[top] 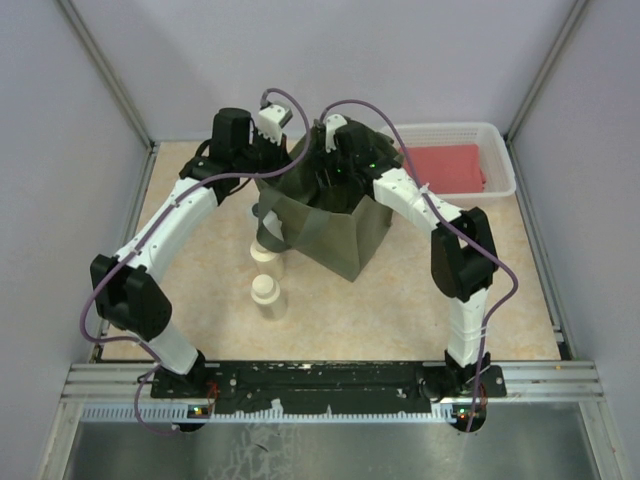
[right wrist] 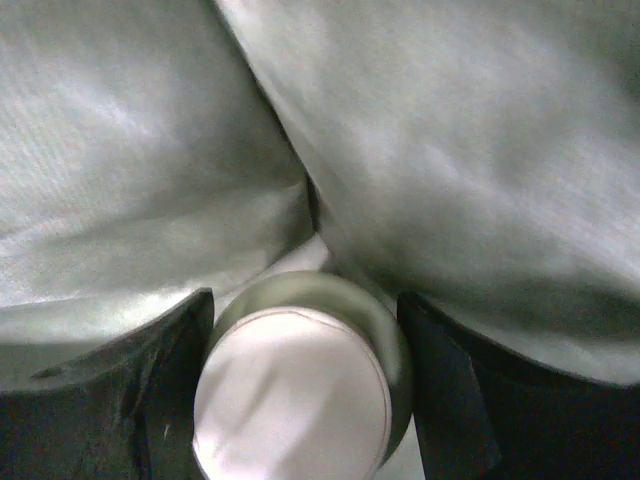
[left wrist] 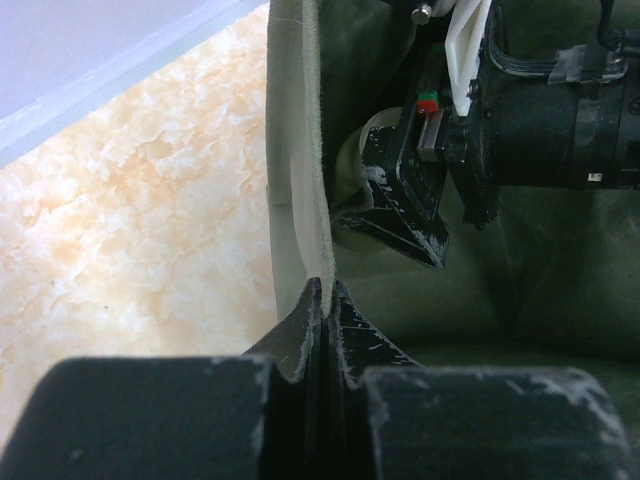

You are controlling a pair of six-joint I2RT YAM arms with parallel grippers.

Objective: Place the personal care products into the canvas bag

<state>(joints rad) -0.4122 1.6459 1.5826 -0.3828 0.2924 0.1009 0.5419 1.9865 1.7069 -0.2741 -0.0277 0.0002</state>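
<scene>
Rim of boxy olive-green canvas bag (top: 340,235) pinched by fully closed left gripper (left wrist: 322,292), so mouth held open. Pale round plastic bottle (right wrist: 295,400) clamped in right gripper (right wrist: 305,330) inside bag, ready for release.

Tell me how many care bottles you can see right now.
3. The near bottle and the far bottle stand on the table left of the canvas bag. The third bottle is inside the bag, held in the right pincer. Others may be hidden.
</scene>
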